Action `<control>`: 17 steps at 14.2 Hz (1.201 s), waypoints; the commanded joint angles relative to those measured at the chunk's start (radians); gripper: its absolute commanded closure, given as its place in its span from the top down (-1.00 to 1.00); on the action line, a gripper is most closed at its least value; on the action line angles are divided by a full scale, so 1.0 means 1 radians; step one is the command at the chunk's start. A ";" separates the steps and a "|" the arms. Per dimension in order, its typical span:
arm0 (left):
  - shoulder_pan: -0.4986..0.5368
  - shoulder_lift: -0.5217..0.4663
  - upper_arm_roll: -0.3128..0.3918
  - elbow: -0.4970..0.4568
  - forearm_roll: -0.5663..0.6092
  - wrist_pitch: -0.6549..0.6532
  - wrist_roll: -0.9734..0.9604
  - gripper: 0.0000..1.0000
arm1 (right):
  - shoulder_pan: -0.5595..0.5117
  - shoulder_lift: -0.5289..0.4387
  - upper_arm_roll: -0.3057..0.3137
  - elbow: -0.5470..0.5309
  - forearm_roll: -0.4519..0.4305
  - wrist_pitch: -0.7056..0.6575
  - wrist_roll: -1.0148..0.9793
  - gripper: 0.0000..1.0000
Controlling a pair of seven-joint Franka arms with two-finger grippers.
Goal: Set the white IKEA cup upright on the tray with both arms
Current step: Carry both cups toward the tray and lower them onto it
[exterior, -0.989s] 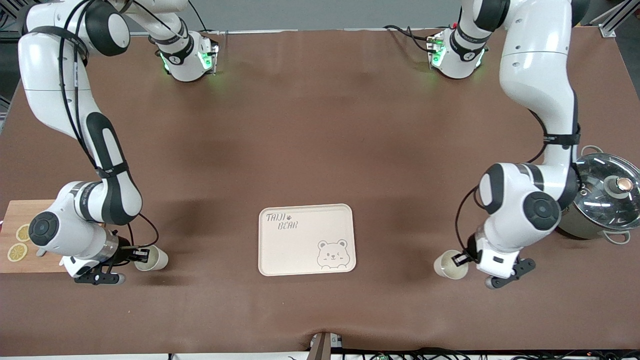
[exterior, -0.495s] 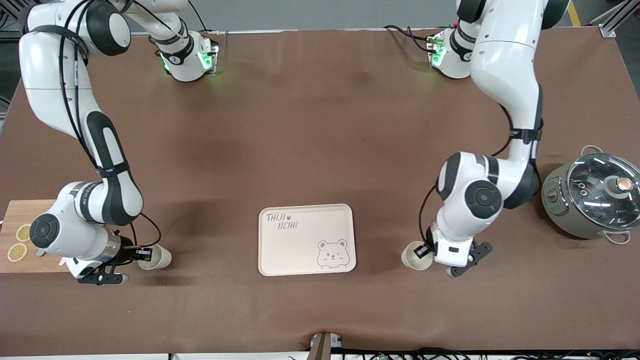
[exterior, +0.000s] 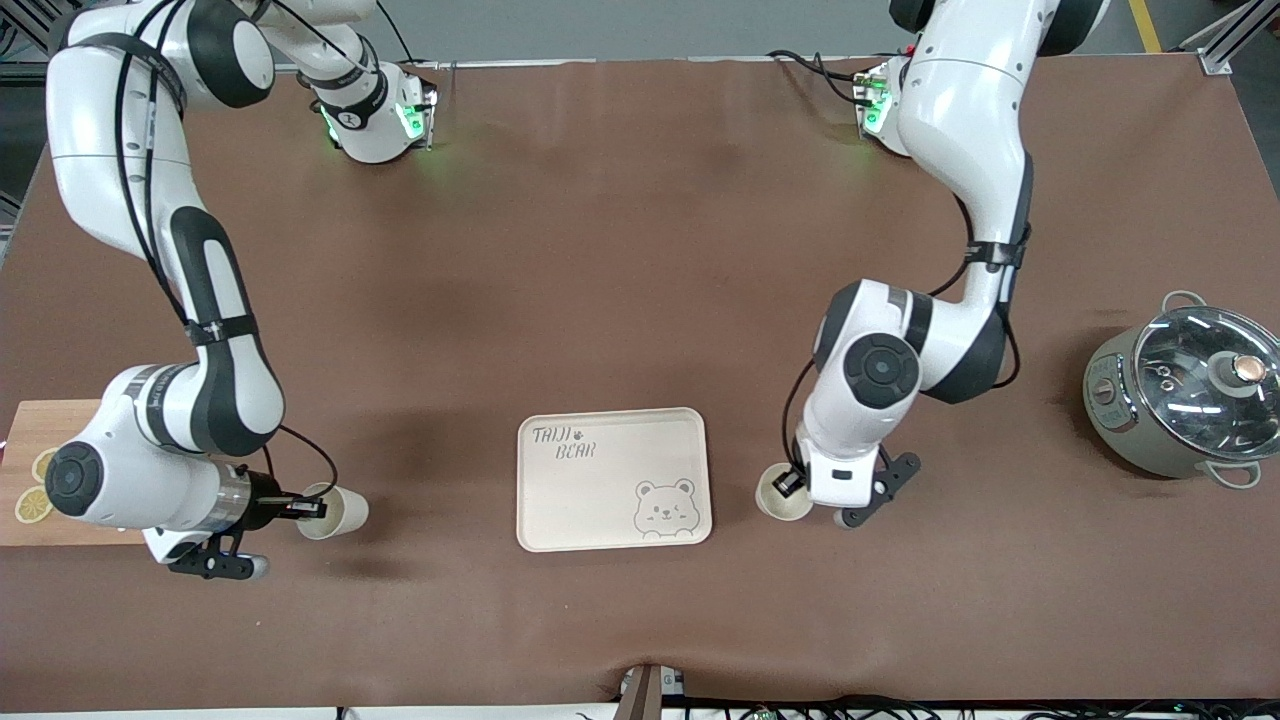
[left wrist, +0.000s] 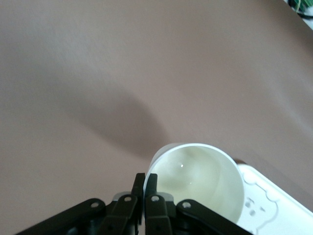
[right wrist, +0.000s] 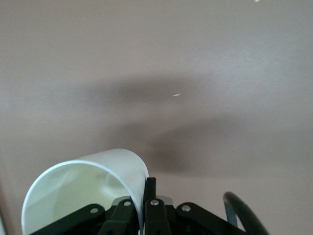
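The cream tray [exterior: 600, 500] with the bear drawing lies near the table's middle; its corner shows in the left wrist view [left wrist: 274, 208]. My left gripper [exterior: 790, 483] is shut on the rim of a white cup [exterior: 778, 500], just beside the tray's edge toward the left arm's end. In the left wrist view the gripper [left wrist: 145, 182] pinches the cup's [left wrist: 200, 181] wall. My right gripper [exterior: 312, 509] is shut on the rim of a second white cup [exterior: 340, 510], well off the tray toward the right arm's end. In the right wrist view the gripper [right wrist: 145, 192] pinches that cup [right wrist: 78, 193].
A grey pot with a glass lid [exterior: 1190, 390] stands at the left arm's end. A wooden cutting board [exterior: 40, 430] with lemon slices [exterior: 28, 505] lies at the right arm's end, partly under the right arm.
My left arm has carried its cup a long way from beside the pot to the tray's edge. My right arm has moved its cup a little toward the tray.
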 commanded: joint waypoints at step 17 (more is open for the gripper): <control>-0.198 0.142 0.024 0.091 0.032 0.073 -0.328 -1.00 | 0.380 -0.014 0.039 0.047 -0.001 0.054 0.763 -1.00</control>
